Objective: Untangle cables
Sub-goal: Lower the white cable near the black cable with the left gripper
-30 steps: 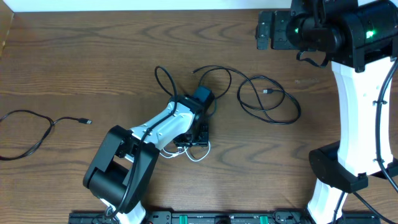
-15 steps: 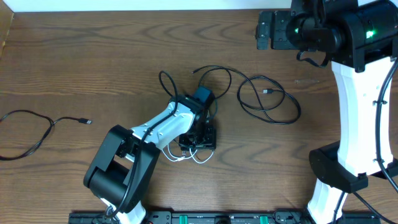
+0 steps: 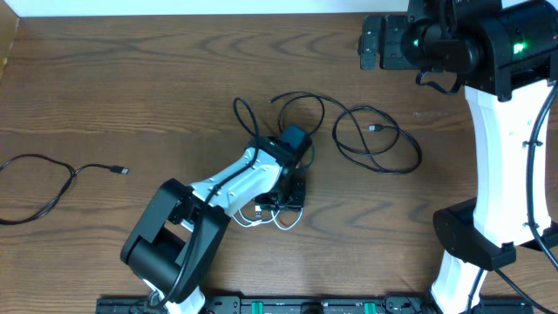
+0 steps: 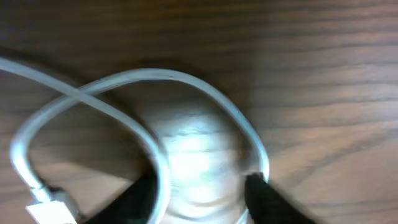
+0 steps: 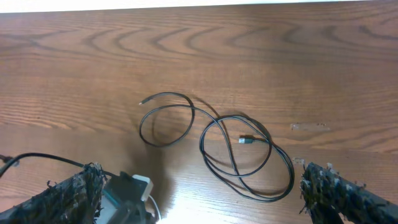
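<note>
1. We see the left hand [image 3: 290, 194] low at mid-frame, its fingers [image 4: 142, 194] parted and clamping nothing, over a white cable [image 4: 155, 81] looped on the tabletop [image 3: 131, 87].
2. The right hand [image 5: 205, 199], at the upper right of the overhead view, is spread wide and empty.
3. A coiled black cable [image 3: 377, 141] lies right of centre, and another [image 3: 52, 179] lies at the left edge.

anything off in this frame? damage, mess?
Nothing spilled or broken. One oddity: the pads of the right end effector look ragged and frayed at the edges in the right wrist view.
</note>
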You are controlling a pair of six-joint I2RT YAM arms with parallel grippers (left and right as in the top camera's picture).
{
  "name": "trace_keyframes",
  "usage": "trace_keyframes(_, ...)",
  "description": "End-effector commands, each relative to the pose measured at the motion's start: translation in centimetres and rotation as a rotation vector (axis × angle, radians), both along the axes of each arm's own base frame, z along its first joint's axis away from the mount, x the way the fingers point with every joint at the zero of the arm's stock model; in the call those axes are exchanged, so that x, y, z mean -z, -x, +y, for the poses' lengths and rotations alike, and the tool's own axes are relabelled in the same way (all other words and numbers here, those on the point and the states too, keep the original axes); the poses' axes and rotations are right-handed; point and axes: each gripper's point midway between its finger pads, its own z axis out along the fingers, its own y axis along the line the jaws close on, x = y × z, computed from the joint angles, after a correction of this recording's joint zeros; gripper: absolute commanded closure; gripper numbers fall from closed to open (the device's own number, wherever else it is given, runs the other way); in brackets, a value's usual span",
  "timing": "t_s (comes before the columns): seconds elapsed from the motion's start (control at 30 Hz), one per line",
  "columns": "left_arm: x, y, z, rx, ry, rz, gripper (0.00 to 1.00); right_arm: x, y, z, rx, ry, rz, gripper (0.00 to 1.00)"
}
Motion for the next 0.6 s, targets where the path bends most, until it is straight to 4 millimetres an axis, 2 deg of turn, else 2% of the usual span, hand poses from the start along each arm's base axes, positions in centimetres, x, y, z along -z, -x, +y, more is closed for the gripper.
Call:
trace_keyframes(0.0,1.1,0.5,0.1,0.011,-0.027,0.005,0.37,0.4,-0.2,0.0,0.006,0.011,0.009,0.01)
trace_keyframes(0.1,1.1,0.3,-0.1,-0.012,-0.024,0.003,0.32,0.4,-0.2,0.0,0.006,0.011,0.009,0.01)
trace_keyframes(0.57,1.8,-1.2,-0.7,-0.066,-0.027,-0.058,0.34,0.4,-0.2,0.0,0.006,0.011,0.009,0.01)
